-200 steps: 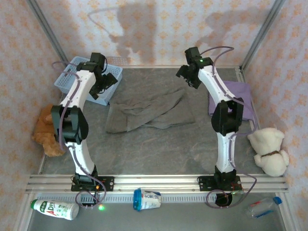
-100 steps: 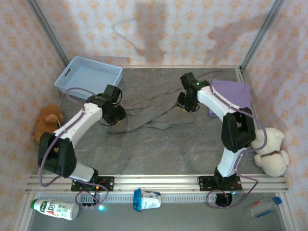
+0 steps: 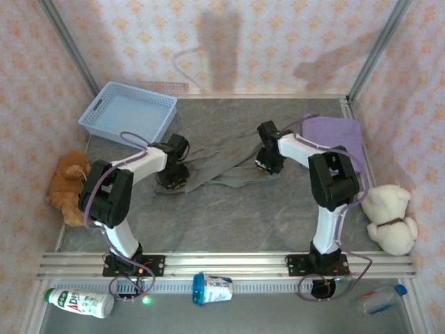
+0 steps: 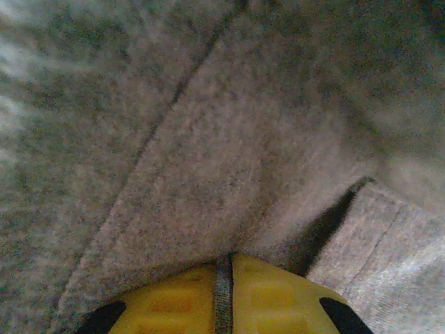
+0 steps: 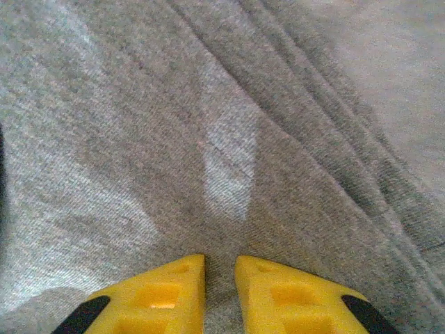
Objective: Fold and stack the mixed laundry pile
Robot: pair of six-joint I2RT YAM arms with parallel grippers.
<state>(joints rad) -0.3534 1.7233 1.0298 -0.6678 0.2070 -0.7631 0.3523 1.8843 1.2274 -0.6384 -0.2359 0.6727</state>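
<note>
Grey table (image 3: 229,216), left end effector (image 4: 224,260) clamped on one grey top end, right end effector (image 5: 220,264) part open over the other

Grey table (image 3: 229,216), grey top (image 3: 222,163), lavender T-shirt (image 3: 341,132), blue basket (image 3: 128,111)

Dull grey fabric top (image 3: 219,163) mid-table; lavender T-shirt (image 3: 341,132) right of it; light blue plastic basket (image 3: 128,111) behind it, left.
</note>
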